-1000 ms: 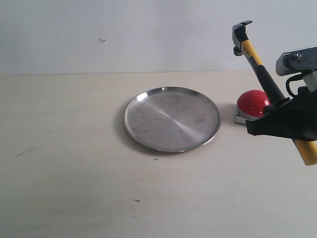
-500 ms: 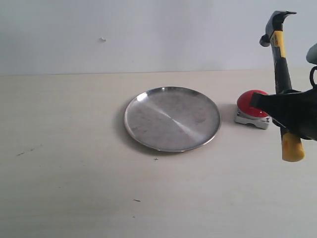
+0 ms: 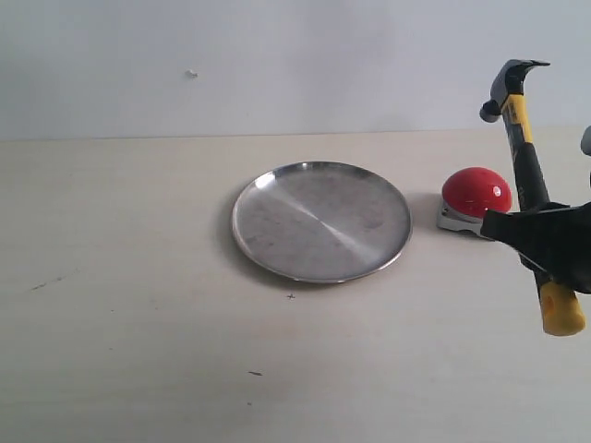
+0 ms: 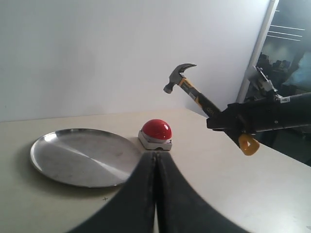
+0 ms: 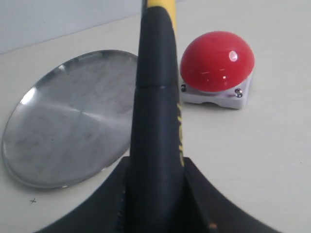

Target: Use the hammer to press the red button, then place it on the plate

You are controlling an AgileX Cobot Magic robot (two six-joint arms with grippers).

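My right gripper (image 3: 536, 242) is shut on the hammer's (image 3: 524, 152) black handle, holding it nearly upright at the right edge of the exterior view. The dark head is up high and the yellow end hangs below the fingers. The red button (image 3: 476, 193) sits on its grey base just left of the handle, untouched. The silver plate (image 3: 320, 221) lies mid-table with nothing on it. In the right wrist view the hammer (image 5: 156, 97) rises between the jaws, with the red button (image 5: 217, 61) and the plate (image 5: 68, 116) beyond. My left gripper (image 4: 156, 156) is shut and holds nothing; the red button (image 4: 157, 130) lies ahead of it.
A pale wooden table runs back to a white wall. A few small dark marks (image 3: 254, 373) dot the table in front of the plate. In the left wrist view the right arm (image 4: 272, 114) reaches in from a dark room opening.
The right gripper swung the hammer from leaning left to nearly upright and shifted right, then sank a little. The head now tilts slightly left, and more of the button's red dome shows.
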